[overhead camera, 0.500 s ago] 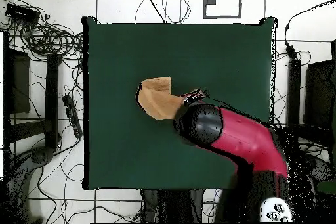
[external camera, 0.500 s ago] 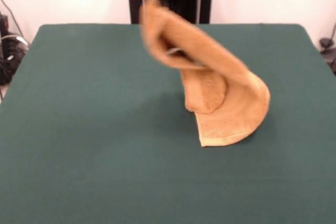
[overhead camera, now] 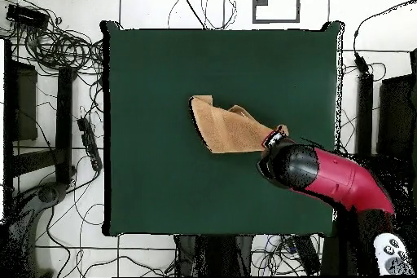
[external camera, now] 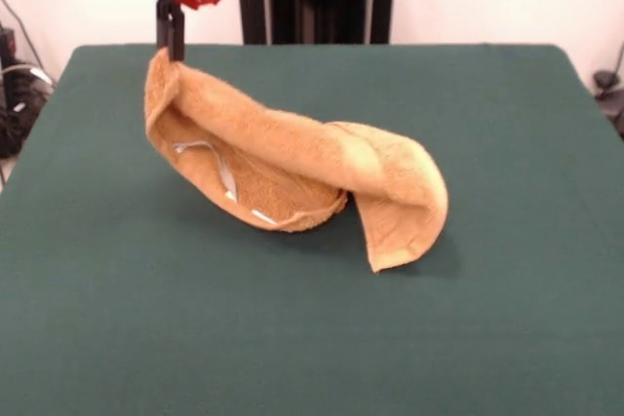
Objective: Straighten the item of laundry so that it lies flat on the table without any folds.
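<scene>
We see the dark green surface (external camera: 117, 319) before a white wall, our hand (external camera: 170, 46) gripping the towel (external camera: 322, 168) corner.

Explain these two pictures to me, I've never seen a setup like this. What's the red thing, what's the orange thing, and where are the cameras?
The red and black thing is a robot arm with a gripper at its end. One picture comes from a camera across the table, facing the robot, so the arm enters from the top. The other looks straight down from above, with the robot's base at the bottom. The two are turned half round against each other.

The orange thing is a small terry towel on a large dark green table. The gripper is shut on one end of the towel and holds it up off the table. The other end rests on the table, and the cloth between sags in a fold, so it is not flat yet.
</scene>
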Controlling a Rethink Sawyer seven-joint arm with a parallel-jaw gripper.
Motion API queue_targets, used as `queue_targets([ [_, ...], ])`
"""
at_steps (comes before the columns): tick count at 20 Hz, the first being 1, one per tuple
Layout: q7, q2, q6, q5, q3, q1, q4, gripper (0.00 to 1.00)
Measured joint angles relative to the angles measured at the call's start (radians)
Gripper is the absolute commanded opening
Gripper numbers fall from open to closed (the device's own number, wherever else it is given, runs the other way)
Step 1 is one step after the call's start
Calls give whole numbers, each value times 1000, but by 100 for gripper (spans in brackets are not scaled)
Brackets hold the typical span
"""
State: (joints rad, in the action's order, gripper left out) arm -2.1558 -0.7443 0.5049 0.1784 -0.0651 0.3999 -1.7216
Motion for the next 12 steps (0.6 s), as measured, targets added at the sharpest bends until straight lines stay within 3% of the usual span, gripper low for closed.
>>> queue_targets([
  [12, 0, 25, -1, 86, 87, -22, -37, 0],
])
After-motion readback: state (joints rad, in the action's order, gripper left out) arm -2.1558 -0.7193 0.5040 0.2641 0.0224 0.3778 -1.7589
